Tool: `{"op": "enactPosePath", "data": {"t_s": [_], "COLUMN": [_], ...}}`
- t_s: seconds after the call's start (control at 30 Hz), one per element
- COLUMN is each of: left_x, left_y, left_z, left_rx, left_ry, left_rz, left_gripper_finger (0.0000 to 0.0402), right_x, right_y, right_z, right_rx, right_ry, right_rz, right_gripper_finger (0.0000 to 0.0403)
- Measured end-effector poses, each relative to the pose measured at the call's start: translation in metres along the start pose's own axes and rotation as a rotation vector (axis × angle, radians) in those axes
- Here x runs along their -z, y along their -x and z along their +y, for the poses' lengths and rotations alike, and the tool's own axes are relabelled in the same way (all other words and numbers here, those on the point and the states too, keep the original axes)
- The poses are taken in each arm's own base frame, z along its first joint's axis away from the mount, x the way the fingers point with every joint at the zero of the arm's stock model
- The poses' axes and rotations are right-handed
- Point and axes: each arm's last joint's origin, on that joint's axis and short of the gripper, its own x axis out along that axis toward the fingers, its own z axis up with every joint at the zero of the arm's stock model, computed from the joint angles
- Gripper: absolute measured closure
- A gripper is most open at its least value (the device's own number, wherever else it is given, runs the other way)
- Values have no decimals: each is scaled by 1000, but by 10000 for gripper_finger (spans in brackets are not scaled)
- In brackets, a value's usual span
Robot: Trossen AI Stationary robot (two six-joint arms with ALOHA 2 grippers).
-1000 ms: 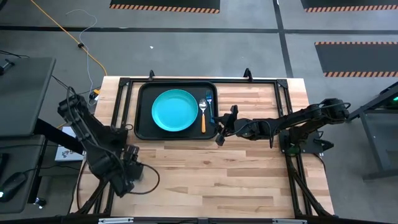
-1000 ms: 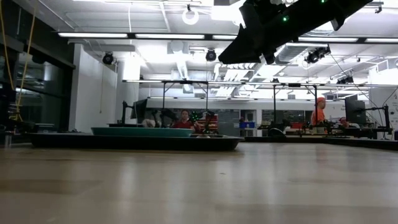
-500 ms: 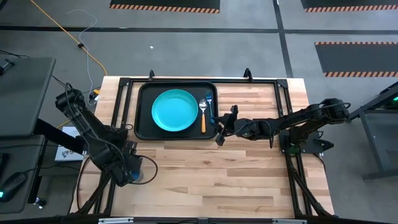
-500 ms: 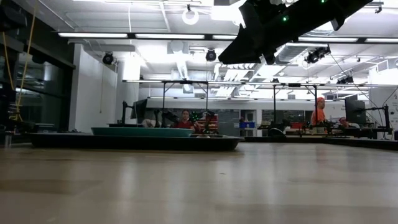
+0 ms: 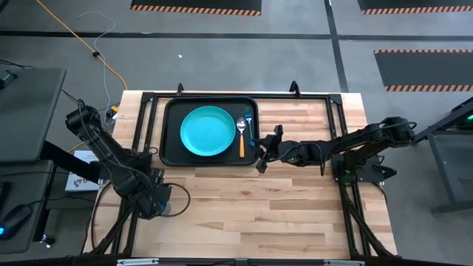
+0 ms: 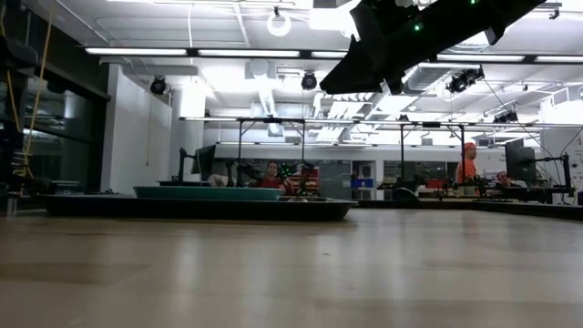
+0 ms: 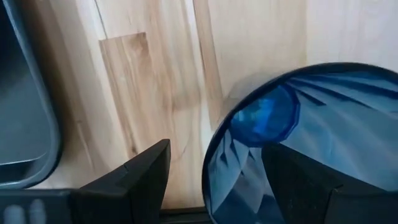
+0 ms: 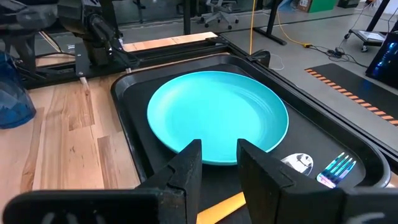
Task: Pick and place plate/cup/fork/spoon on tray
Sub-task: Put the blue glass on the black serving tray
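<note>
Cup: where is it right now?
The cup stands on the bare table near its left front, off the tray, with the left hand open around it.

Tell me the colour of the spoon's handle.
Orange-tan, below a shiny silver bowl. The spoon shows best in the high view, lying on the tray.

The big black tray (image 5: 168, 133) sits upper middle, holding the round turquoise plate (image 5: 208, 131), spoon (image 5: 241, 137) and blue fork (image 5: 248, 123). The dark-blue cup (image 7: 298, 143) stands lower left.
</note>
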Motion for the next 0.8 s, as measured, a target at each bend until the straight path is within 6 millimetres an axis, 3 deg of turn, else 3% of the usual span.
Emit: {"op": "enactPosePath", "data": {"t_s": [0.4,0.8], "left_x": [-3,-4], "left_y": [-2,-3], "left_z": [4,4], "left_rx": [27,30], "left_ry": [12,-25], "left_rz": [16,20], "left_gripper_finger": [175,338], "right_x": [0,0], "right_y": [0,0], "right_z": [0,0], "right_rx": [0,0], "right_ry": [0,0], "right_rz": [1,1], "right_gripper_finger": [311,311]}}
